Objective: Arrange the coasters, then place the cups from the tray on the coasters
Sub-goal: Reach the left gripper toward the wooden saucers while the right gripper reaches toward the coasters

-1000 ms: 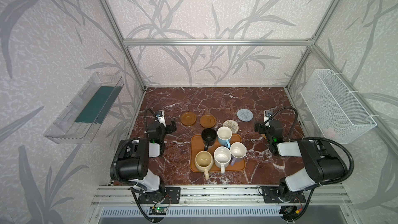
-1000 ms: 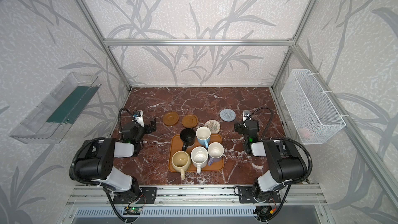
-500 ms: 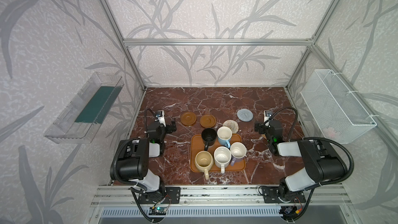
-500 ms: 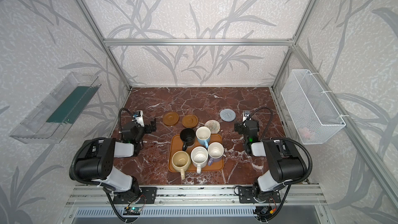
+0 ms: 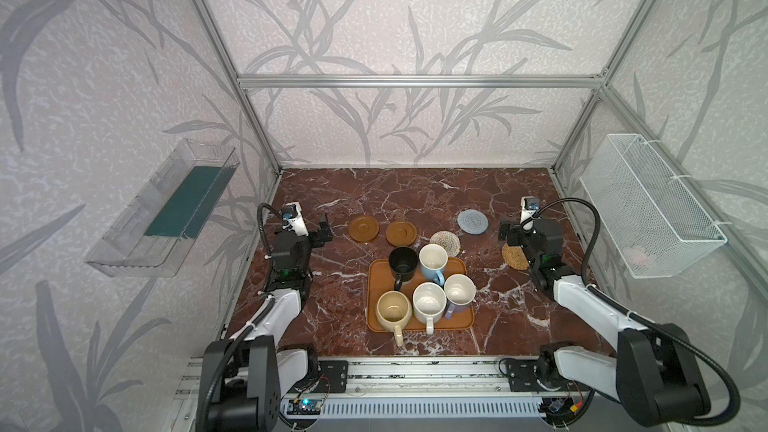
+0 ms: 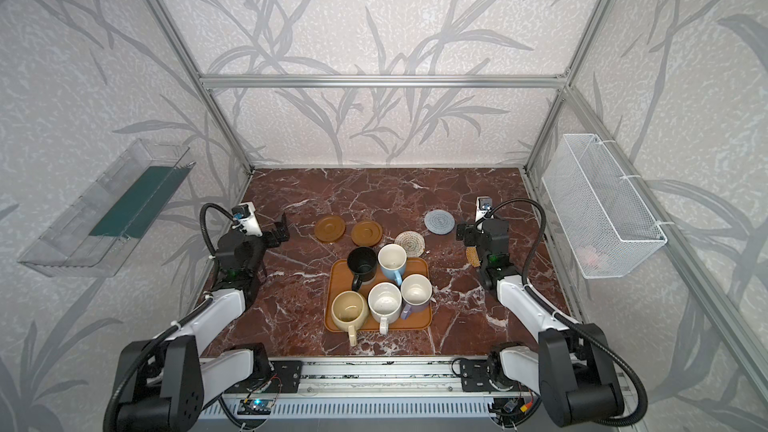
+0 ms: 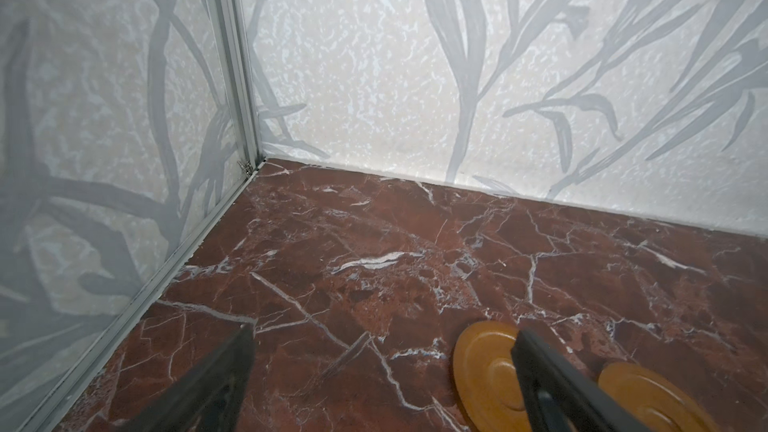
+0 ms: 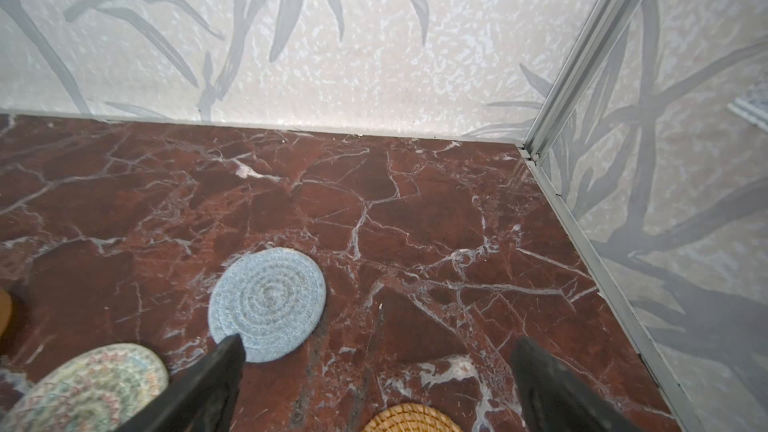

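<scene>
Five cups (image 5: 429, 303) crowd the tray (image 5: 459, 322) near the table's (image 5: 332, 305) front edge; beyond, five coasters (image 5: 363, 228) lie scattered, not yet arranged. Left arm (image 5: 286, 251) and right arm (image 5: 540, 243) flank them, jaws spread, empty. Next, likely: pinching a coaster's rim.

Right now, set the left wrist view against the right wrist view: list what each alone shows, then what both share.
Left wrist only: two brown wooden coasters. Right wrist only: grey woven coaster, cream woven coaster, rattan coaster; an orange-brown sliver at its frame edge may be a brown one. Both: red marble tabletop, leaf-patterned wall, and open, empty jaws, of the left end effector or right end effector.
</scene>
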Controlling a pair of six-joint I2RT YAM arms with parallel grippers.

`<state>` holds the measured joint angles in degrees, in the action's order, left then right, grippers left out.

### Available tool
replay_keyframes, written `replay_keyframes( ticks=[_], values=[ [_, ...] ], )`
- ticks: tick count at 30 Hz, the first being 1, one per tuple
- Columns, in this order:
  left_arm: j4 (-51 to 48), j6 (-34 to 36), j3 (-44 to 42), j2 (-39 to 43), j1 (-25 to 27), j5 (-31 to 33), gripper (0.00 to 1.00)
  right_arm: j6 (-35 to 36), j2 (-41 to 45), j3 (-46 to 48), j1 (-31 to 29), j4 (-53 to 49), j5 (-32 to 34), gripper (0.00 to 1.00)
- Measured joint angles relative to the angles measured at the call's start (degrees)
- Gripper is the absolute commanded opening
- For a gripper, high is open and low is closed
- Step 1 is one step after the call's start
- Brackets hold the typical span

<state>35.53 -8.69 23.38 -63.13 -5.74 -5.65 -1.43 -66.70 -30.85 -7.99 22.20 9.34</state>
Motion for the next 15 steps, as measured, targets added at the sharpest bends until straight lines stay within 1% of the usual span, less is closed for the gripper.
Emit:
replay_keyframes(
  ticks=[3,6,10,12,15],
  values=[
    [-6.9,-5.2,3.3,2.4,0.3,-0.3,0.99,-1.9,1.6,-2.2,0.0,-5.5,-3.4,0.99],
    [-13.0,-11.6,7.1,2.7,0.8,-1.7,0.99,-3.7,2.0,-4.2,0.0,-11.4,-8.0,0.99],
    [-21.4,-18.4,12.3,-0.2,3.2,-3.7,0.99,-6.1,2.0,-8.8,-0.7,-19.0,-12.3,0.99],
    [-25.9,-20.6,14.6,-2.0,5.3,-3.6,0.97,-7.0,2.0,-11.3,-1.6,-21.6,-13.3,0.99],
    [-32.2,-22.7,17.5,-4.7,8.1,-3.0,0.97,-7.8,2.0,-14.1,-3.4,-24.7,-14.1,0.99]
  ],
)
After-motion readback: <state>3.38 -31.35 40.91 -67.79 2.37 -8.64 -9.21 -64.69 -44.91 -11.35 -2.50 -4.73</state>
